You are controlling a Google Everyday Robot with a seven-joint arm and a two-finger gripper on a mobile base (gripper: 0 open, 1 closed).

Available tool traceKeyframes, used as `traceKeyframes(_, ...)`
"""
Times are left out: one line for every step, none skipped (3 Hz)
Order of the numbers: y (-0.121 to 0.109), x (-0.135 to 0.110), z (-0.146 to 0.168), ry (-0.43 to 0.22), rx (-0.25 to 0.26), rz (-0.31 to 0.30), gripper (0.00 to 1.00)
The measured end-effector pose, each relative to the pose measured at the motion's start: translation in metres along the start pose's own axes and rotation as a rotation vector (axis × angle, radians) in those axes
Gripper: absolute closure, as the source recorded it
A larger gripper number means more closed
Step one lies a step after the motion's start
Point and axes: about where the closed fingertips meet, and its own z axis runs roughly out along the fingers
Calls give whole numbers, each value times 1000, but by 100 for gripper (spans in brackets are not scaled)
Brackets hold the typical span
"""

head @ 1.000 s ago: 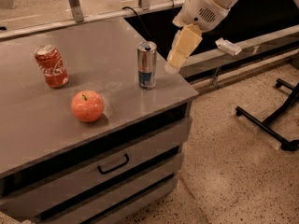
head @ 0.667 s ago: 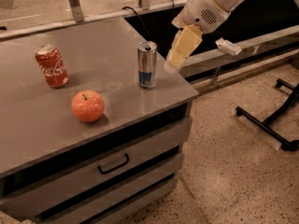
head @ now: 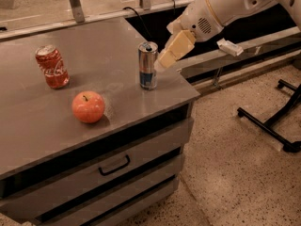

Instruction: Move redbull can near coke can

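Observation:
The redbull can (head: 148, 65), slim and silver with a blue lower band, stands upright near the right edge of the grey counter (head: 108, 46). The coke can (head: 52, 66), red with white script and dented, stands at the counter's left. My gripper (head: 162, 61) comes in from the upper right on a white arm; its cream fingers (head: 175, 49) point down-left and their tip is right beside the redbull can's right side. It holds nothing.
A red-orange apple (head: 88, 106) lies on the counter between the two cans, nearer the front. Drawers (head: 113, 166) sit under the counter. A black stand leg (head: 270, 126) lies on the speckled floor at right.
The gripper has moved a little left and down, closer to the redbull can. The cans and apple have not moved.

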Motion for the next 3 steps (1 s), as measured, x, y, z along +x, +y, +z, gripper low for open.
traceKeyframes(-8, -3, 16, -56, -6, 30, 0)
traceKeyframes(-16, -5, 35, -51, 2, 14, 0)
traceKeyframes(-27, -5, 50, -31, 23, 2, 15)
